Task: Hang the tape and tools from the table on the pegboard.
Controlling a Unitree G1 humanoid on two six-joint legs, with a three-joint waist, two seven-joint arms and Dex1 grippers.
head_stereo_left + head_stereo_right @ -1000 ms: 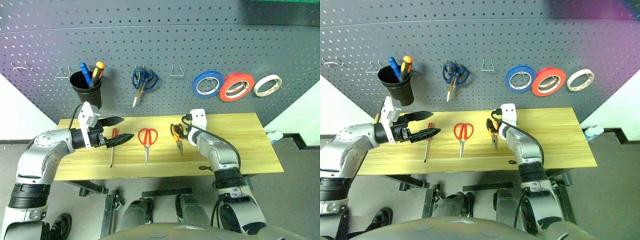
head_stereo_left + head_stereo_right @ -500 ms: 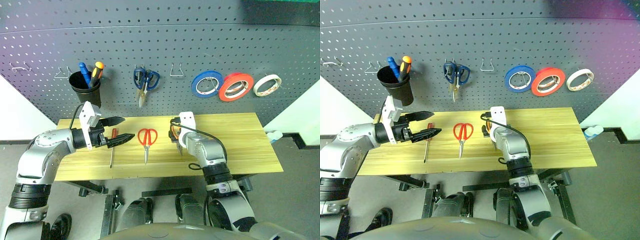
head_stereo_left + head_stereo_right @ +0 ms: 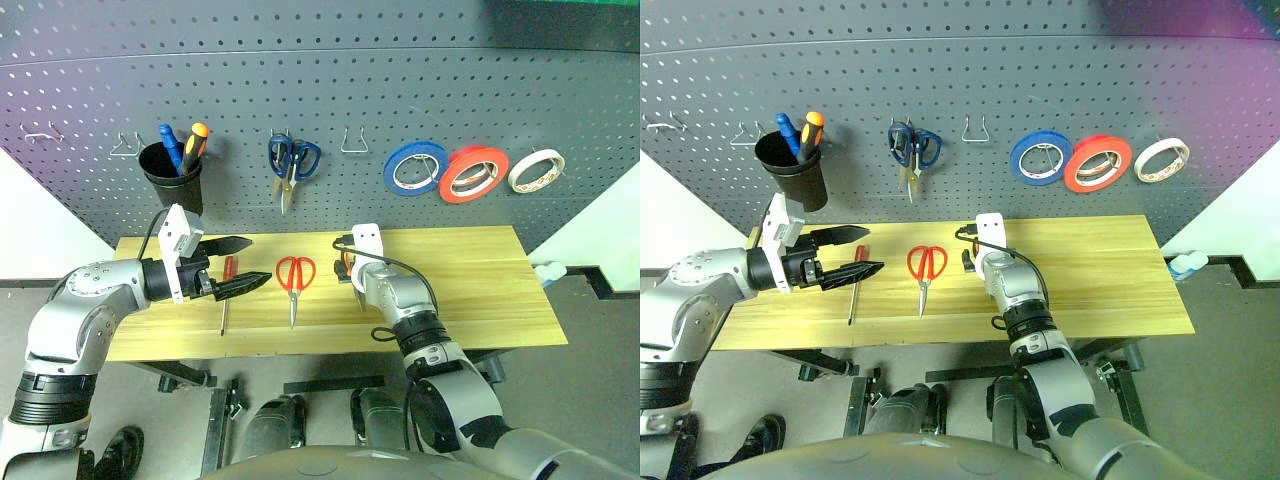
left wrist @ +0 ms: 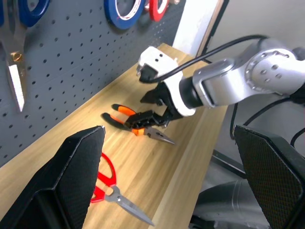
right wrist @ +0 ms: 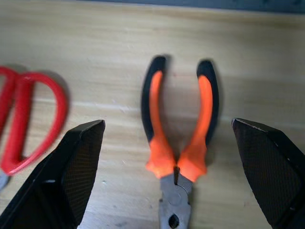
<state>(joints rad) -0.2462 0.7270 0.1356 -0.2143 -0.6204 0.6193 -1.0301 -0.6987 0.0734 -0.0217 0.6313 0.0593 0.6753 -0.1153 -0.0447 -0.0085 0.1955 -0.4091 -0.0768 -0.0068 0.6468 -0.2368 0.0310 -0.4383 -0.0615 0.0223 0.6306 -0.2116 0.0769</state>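
The orange-and-black pliers (image 5: 178, 129) lie flat on the light-wood table (image 3: 480, 280). My right gripper (image 5: 167, 124) hangs open just above them, one finger on each side of the handles. The left wrist view shows that gripper (image 4: 145, 110) over the pliers (image 4: 125, 114) too. The red-handled scissors (image 3: 294, 280) and the slim red-handled screwdriver (image 3: 226, 285) lie further left on the table. Above the screwdriver hovers my left gripper (image 3: 260, 260), open and empty. The red tape (image 3: 472, 172) hangs on the dark pegboard (image 3: 400, 80).
A black cup (image 3: 172, 172) holding blue and orange screwdrivers, blue-handled scissors (image 3: 290, 160), a blue roll (image 3: 414, 167) and a cream roll (image 3: 534, 170) hang on the board. Bare wire hooks (image 3: 356, 142) sit between the scissors and the rolls, with others at the far left (image 3: 42, 135).
My right gripper has moved left and down until it stands over the pliers. The blue-handled scissors have swung from tilted to hanging straight. The left gripper has stayed put.
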